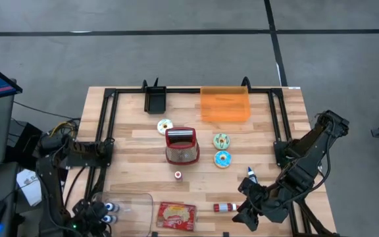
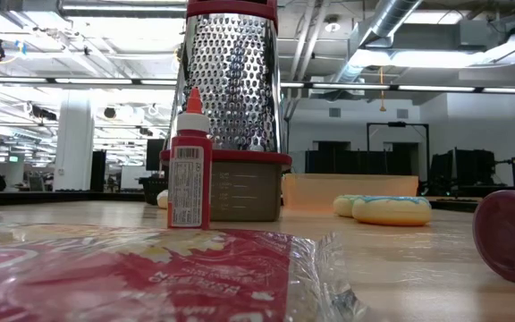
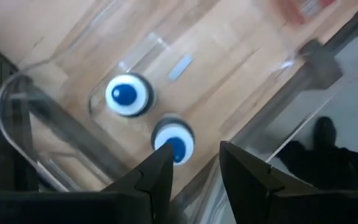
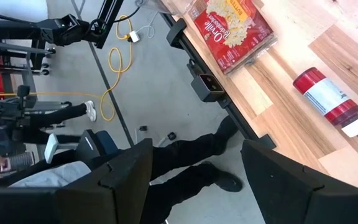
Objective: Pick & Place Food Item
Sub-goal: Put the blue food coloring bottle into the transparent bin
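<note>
Two bottles with white caps and blue tips stand on the floor of a clear plastic container [image 3: 17, 106] at the table's near left corner [image 1: 127, 201]. My left gripper [image 3: 194, 163] hangs above them, pointing steeply down, open, with nothing between its fingers. One fingertip shows just in front of the nearer bottle, and I see no touch. My right gripper [image 4: 197, 155] waits part open above the table's near right edge [image 1: 250, 197], holding nothing.
A grater [image 1: 181, 146] stands mid-table, with donuts [image 1: 222, 149], an orange container [image 1: 225, 104] and a black tray [image 1: 155, 99] behind and beside it. A popcorn packet [image 1: 176, 216], a red tube [image 1: 225, 207] and a small red bottle [image 2: 189, 161] sit near the front. A person's legs [image 4: 185, 162] show below the near edge.
</note>
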Motion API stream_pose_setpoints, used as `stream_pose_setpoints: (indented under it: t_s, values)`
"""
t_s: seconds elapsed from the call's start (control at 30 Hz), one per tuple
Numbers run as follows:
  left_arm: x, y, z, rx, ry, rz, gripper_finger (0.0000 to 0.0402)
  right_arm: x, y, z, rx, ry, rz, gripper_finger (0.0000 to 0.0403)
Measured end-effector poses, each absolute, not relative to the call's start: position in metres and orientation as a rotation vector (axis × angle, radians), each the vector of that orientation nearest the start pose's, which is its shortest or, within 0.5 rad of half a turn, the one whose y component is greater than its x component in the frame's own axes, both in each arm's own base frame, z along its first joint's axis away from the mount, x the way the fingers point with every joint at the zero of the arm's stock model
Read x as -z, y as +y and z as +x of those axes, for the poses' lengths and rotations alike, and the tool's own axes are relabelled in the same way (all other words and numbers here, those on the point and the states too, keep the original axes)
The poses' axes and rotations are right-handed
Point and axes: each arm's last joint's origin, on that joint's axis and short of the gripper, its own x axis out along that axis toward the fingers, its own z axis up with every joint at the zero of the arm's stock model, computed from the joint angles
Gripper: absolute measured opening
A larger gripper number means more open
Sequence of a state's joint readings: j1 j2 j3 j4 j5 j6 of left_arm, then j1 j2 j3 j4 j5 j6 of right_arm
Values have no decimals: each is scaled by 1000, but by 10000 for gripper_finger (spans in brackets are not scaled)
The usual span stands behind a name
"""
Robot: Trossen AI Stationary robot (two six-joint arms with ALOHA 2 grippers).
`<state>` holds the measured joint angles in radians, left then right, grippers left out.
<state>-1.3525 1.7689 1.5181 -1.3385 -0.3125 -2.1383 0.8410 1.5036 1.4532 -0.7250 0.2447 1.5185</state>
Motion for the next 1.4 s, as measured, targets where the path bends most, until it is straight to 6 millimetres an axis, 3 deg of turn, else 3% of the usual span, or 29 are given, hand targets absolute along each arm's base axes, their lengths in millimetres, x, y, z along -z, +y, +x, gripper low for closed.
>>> stream_pose_setpoints:
  t_s: [0.17, 0.4, 0.63, 0.87, 1.13, 1.27, 1.4]
  values:
    - [-280, -305, 80, -487, 1059, -643, 127, -347, 233, 218, 53, 912, 1007, 240]
    - [-315, -285, 95, -329, 746, -689, 127, -348, 231, 219, 60, 891, 988, 240]
    - [-364, -235, 137, -237, 574, -551, 127, -350, 224, 223, 93, 828, 976, 240]
    - [-402, -176, 171, -119, 579, -380, 127, -356, 206, 212, 231, 781, 994, 240]
    - [-416, -131, 159, -160, 587, -296, 127, -342, 172, 190, 668, 936, 1037, 239]
    - [-419, -123, 151, -160, 597, -286, 127, -324, 172, 180, 864, 1116, 994, 239]
    - [-417, -122, 149, -164, 617, -269, 127, -302, 179, 177, 930, 1204, 974, 239]
